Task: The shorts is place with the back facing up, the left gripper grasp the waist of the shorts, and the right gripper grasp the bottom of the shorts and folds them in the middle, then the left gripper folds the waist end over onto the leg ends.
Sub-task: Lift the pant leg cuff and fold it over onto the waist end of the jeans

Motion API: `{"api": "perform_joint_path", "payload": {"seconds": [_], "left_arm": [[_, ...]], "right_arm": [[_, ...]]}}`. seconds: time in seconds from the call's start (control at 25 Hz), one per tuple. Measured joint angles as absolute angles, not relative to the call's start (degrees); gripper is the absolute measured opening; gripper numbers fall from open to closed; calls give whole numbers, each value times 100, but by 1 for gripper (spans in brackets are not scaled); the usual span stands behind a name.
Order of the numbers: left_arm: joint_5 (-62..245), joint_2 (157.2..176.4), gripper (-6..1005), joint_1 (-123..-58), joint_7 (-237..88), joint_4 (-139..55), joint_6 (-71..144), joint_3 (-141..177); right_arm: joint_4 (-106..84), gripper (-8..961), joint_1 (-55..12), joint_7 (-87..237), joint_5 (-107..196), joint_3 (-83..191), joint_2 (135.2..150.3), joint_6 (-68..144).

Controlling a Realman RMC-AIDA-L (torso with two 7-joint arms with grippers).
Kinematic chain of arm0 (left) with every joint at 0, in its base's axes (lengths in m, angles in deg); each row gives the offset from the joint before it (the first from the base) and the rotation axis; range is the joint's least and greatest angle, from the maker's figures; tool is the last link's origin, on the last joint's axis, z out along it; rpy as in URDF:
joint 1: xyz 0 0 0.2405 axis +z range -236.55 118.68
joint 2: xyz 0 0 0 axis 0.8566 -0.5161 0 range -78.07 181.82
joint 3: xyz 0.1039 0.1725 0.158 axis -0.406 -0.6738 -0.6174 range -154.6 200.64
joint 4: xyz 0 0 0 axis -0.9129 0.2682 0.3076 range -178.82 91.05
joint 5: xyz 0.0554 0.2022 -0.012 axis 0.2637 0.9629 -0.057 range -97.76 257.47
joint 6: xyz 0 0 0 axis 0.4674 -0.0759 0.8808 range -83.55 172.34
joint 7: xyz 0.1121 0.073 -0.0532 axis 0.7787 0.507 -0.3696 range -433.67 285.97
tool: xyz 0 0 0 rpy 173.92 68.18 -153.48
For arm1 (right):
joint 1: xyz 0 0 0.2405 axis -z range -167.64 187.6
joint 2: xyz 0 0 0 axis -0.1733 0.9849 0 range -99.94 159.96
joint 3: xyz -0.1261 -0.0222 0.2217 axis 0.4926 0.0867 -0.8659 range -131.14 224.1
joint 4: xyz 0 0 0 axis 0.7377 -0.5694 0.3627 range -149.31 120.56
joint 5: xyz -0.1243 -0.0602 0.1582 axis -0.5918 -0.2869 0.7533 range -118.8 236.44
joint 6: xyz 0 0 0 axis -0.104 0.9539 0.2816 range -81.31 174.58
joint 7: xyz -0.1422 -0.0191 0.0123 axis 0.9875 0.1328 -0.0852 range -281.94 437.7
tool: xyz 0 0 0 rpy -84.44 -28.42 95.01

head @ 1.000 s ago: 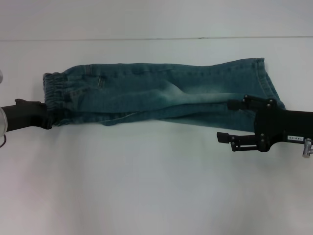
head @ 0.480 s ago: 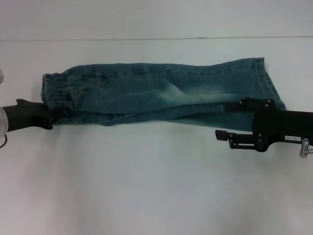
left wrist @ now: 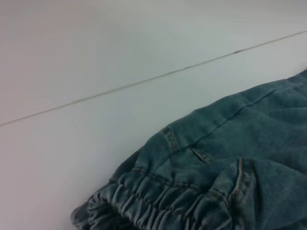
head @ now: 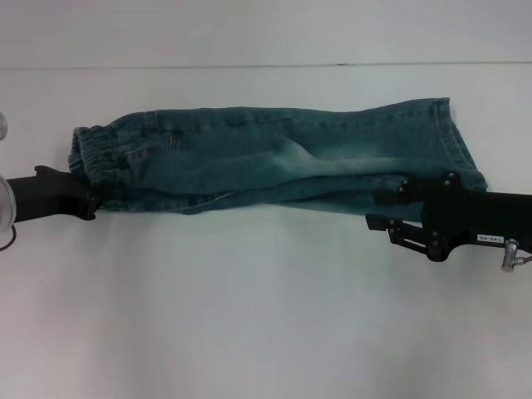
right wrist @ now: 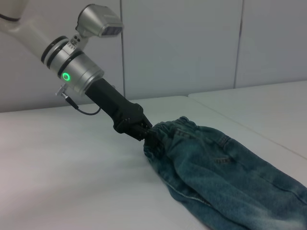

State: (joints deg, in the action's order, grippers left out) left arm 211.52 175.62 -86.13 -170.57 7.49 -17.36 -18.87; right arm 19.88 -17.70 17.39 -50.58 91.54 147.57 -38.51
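The shorts [head: 274,158] lie on the white table [head: 249,316] as a long narrow band, waist toward the robot's left and leg ends toward its right, already doubled lengthwise: in the head view the near edge reads as a fold with layers stacked, so the first fold down the middle looks done. The left claw [head: 90,202] sits at the near corner of the gathered waist [left wrist: 158,191]; in the right wrist view its tip is buried in the bunched elastic and the cloth there is lifted a little off the table, so I judge it clamped on the waist, though the fingers themselves are hidden by denim. The right claw [head: 389,208] hovers above the near edge of the leg ends, its fingers spread with one over the cloth and one just off it toward the robot, holding nothing that I can see. What is left, by my reading, is the whole second step: the left claw carrying the waist end across onto the leg ends, with the right claw clear of the landing place.
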Motion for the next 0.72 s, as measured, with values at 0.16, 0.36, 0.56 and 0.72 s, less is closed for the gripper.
{"api": "perform_joint_path", "payload": {"seconds": [0.16,0.36,0.56,0.72], "left_arm": [[21152,17563,42,-8617,-17072,828,-1907,-1888],[21135,17563,42,-8632,-17100,1071,-2170,-1867],[20972,17560,43,-8682,-17106,1378,-2469,-1869],[20842,17533,43,-8794,-17127,1643,-2881,-1851]], "right_arm": [[1981,423,-1777,1797,-5045,9119,14844,-3655],[1719,152,-1786,2081,-4470,9033,14958,-3125],[791,43,-1969,2990,-3187,9022,14984,-2283],[30,13,-2310,3776,-2473,9023,15017,-1617]]}}
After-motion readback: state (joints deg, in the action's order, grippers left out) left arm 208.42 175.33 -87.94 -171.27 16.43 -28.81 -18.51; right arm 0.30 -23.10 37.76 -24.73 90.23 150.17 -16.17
